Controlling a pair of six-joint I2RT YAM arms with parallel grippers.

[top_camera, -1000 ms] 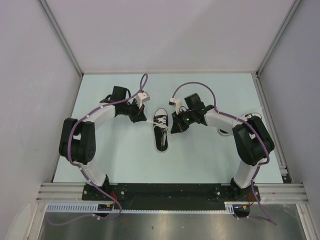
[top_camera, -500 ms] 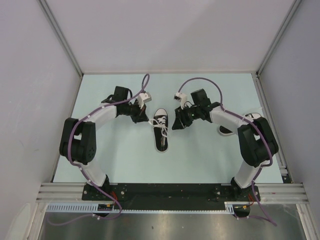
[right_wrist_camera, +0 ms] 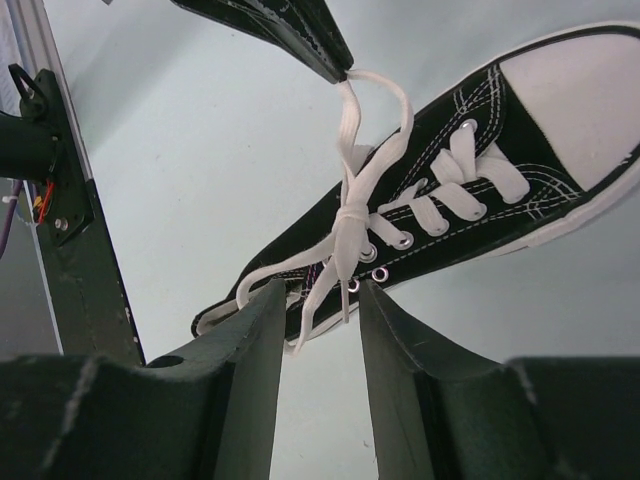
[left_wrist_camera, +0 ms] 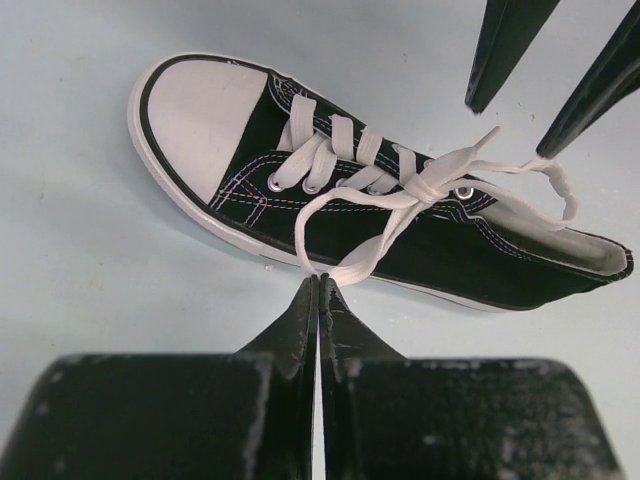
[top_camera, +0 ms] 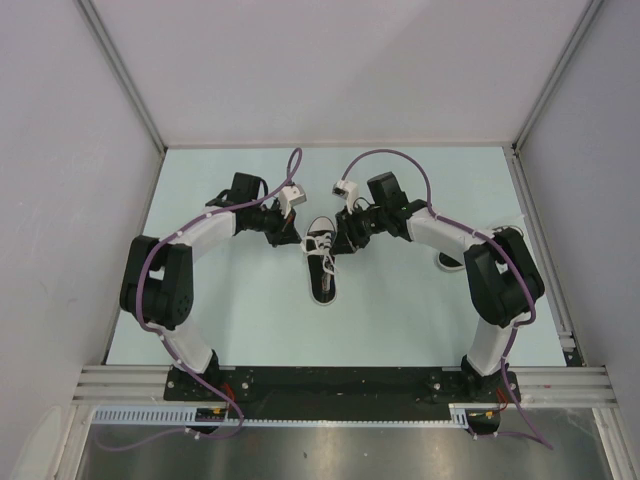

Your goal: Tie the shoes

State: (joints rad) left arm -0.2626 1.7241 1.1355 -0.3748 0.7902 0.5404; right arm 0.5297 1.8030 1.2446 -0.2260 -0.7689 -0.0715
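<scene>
Bow tightening: our left pincer [left_wrist_camera: 319, 288] clamps the white lace loop [left_wrist_camera: 375, 252] of the small black canvas sneaker [left_wrist_camera: 520, 262]; the right pincer [right_wrist_camera: 320, 290], jaws apart at one o'clock, should grip next.

this is looking like a robotics lab. white panels [top_camera: 330, 70] in metal framing [top_camera: 121, 72] are closing in a pale table [top_camera: 250, 320] on three sides, and two cabled robot arms [top_camera: 200, 234] are sitting bolted to a black plate [top_camera: 340, 382] at its near edge.

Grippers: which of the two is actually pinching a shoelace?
The left gripper: its jaws are shut on a white lace loop. The right gripper stands open, a lace end hanging loose between its fingers.
</scene>
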